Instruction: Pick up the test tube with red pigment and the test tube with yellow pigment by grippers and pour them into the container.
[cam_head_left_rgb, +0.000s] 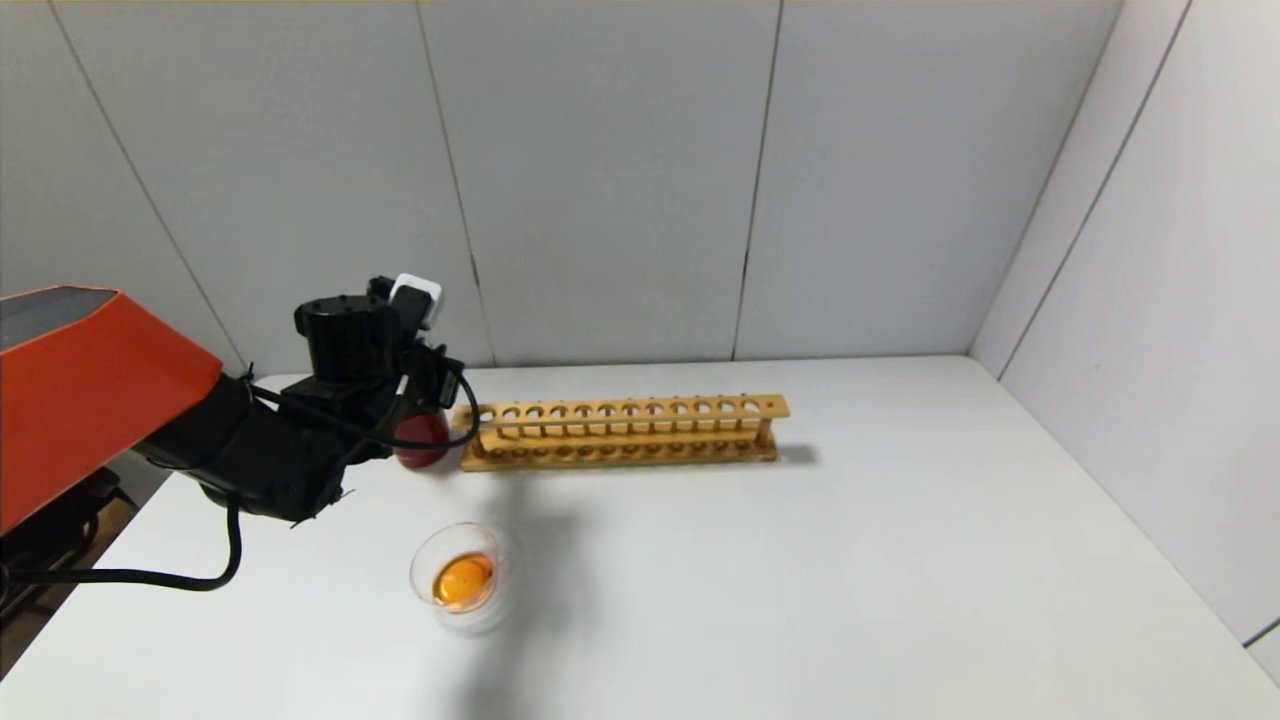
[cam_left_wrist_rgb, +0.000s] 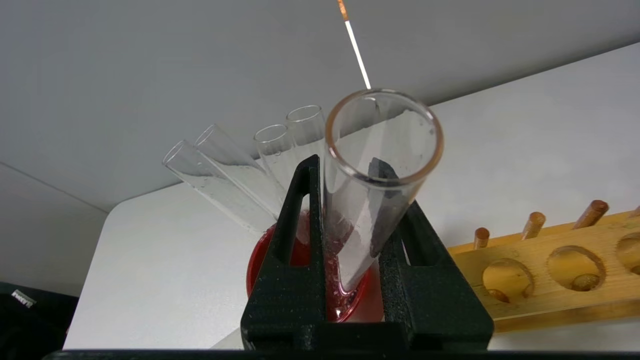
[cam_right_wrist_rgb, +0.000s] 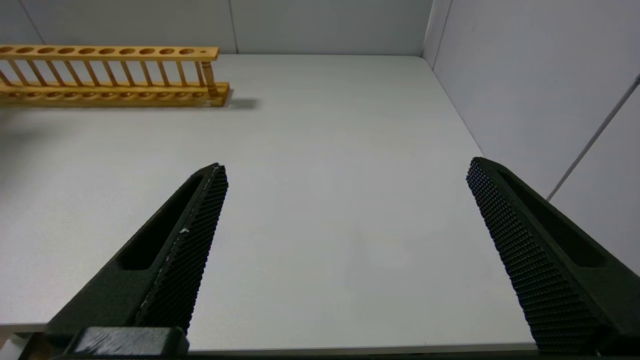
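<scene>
My left gripper (cam_head_left_rgb: 421, 404) (cam_left_wrist_rgb: 345, 165) is shut on a clear test tube (cam_left_wrist_rgb: 350, 215) that looks empty, with an orange tint on its rim. The tube stands nearly upright with its rounded bottom inside a dark red cup (cam_head_left_rgb: 421, 441) (cam_left_wrist_rgb: 260, 260). Only the red of the cup shows at the bottom of the tubes. The container (cam_head_left_rgb: 460, 578), a small clear glass dish, sits on the table in front of the cup and holds orange liquid. My right gripper (cam_right_wrist_rgb: 345, 167) is open and empty above the bare table at the right, out of the head view.
Several colourless empty tubes (cam_left_wrist_rgb: 225, 175) lean in the red cup. A long wooden tube rack (cam_head_left_rgb: 625, 432) (cam_left_wrist_rgb: 550, 270) (cam_right_wrist_rgb: 107, 75) with empty holes stands just right of the cup. Grey walls close the back and right of the white table (cam_head_left_rgb: 900, 560).
</scene>
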